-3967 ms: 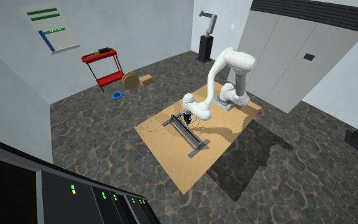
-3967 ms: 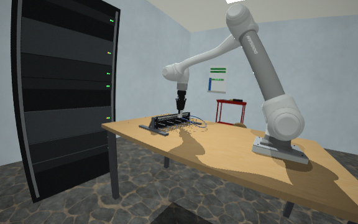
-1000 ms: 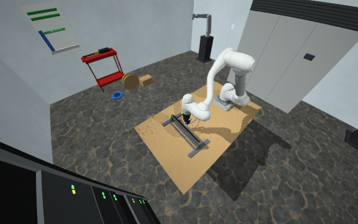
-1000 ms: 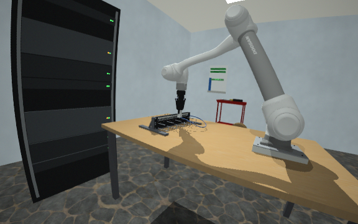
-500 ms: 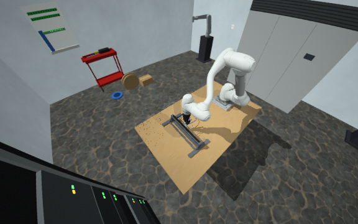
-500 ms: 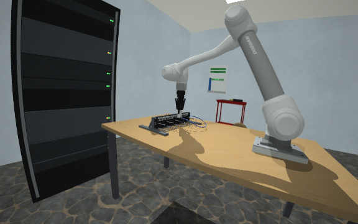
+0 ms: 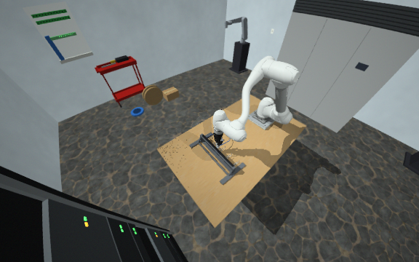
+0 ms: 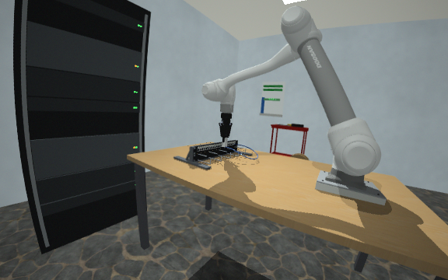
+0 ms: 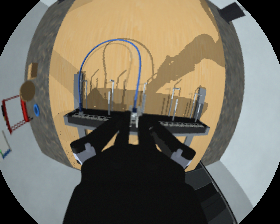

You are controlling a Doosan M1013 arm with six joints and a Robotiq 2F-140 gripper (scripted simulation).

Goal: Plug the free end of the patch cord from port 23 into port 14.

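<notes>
The dark patch-panel rack stands on the wooden table; it also shows in the exterior view and the wrist view. A blue patch cord loops from a port near the rack's left end in the wrist view up over the table and back down to the middle of the rack. My gripper points straight down at the rack's front face and is shut on the cord's free plug. The plug sits at the port row; I cannot tell how deep it is. The gripper also shows in the top and exterior views.
Several thin grey metal cable guides stick out from the rack. The arm's base is bolted at the table's far end. A tall black server cabinet stands beside the table. A red cart stands by the far wall.
</notes>
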